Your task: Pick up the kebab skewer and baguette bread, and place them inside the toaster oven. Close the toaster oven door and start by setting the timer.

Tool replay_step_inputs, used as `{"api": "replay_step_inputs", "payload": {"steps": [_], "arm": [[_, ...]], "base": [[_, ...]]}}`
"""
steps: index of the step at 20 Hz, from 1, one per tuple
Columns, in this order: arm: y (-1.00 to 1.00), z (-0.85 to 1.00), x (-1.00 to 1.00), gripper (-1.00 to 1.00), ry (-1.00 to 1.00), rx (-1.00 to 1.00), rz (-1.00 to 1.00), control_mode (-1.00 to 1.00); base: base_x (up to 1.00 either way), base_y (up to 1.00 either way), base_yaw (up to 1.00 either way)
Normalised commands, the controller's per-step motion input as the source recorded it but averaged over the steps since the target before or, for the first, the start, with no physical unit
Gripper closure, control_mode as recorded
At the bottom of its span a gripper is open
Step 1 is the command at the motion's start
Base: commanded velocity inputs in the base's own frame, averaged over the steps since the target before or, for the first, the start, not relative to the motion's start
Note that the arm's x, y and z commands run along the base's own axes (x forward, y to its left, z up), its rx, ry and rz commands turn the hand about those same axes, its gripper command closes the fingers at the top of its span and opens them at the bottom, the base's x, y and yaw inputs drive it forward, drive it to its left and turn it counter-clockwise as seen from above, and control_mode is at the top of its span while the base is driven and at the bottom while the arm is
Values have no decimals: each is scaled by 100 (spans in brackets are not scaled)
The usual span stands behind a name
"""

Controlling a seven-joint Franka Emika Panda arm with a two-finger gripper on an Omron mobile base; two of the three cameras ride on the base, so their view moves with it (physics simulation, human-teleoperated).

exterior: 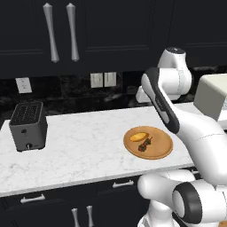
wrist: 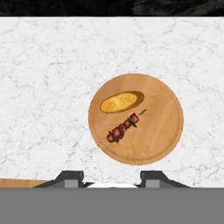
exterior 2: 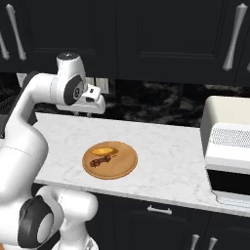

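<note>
Hand view, kebab skewer (wrist: 123,128) (beside baguette bread (wrist: 119,102))

Round wooden board (wrist: 157,131) (matt), marbled white counter (wrist: 43,87)

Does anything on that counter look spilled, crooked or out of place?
Nothing stands out. The bread and the skewer lie side by side on the round wooden board, nothing spilled around them. The black toaster stands upright on the marble counter, and the white oven sits squarely at the other end.
</note>
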Motion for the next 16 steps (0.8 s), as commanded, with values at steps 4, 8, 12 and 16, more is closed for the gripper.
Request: {"api": "replay_step_inputs", "payload": {"steps": [4, 8, 12, 16], "arm": [[0, 0, 0, -100, 0, 0, 0, 100], [0, 0, 0, -100, 0, 0, 0, 100], [0, 0, 0, -100, 0, 0, 0, 100], [0, 0, 0, -100, 0, 0, 0, 100]], "base": [[0, 0, 0], [0, 0, 0], [0, 0, 0], [-1, -25, 0]]}}
